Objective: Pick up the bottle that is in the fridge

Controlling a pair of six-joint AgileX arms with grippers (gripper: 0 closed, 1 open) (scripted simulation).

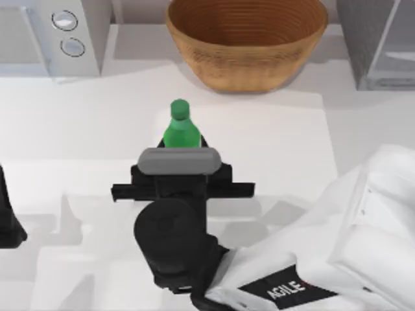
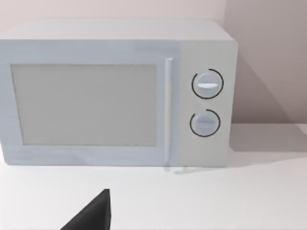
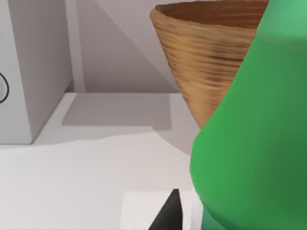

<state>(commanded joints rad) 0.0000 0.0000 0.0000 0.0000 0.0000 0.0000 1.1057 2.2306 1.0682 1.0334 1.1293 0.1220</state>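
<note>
Left gripper (image 1: 8,227) parked at the tabletop's (image 1: 78,129) left edge, facing the microwave (image 2: 115,93); one dark fingertip shows in its wrist view, can't tell if the fingers are wide or closed. No risk from that side.

Microwave far left, woven bowl (image 1: 246,42) far centre, fridge (image 1: 379,42) far right.

Bottle (image 1: 179,128) is not in the fridge. It's out in the open mid-tabletop, upright, just near of the bowl and well left of the fridge. The right gripper (image 1: 179,144) is at the bottle's lower body, approaching from the near side. Right arm comes in from the near right corner, wrist low and roughly level, camera bar across the top hiding the fingers. Whether the gripper is clamped on the bottle or just bracketing it, can't tell. The right wrist view has the green body very close, bowl behind it.

What could go wrong, my read:
- If the fingers aren't seated, lifting leaves the bottle behind or tips it over; it's tall and narrow, and smooth plastic may slip.
- Grip looks low on the body, so the bottle could pivot in the fingers on lift.
- Any push farther away knocks it into the bowl wall, which is close behind.
- Can't tell if the bottle base is touching the tabletop or already raised.
</note>
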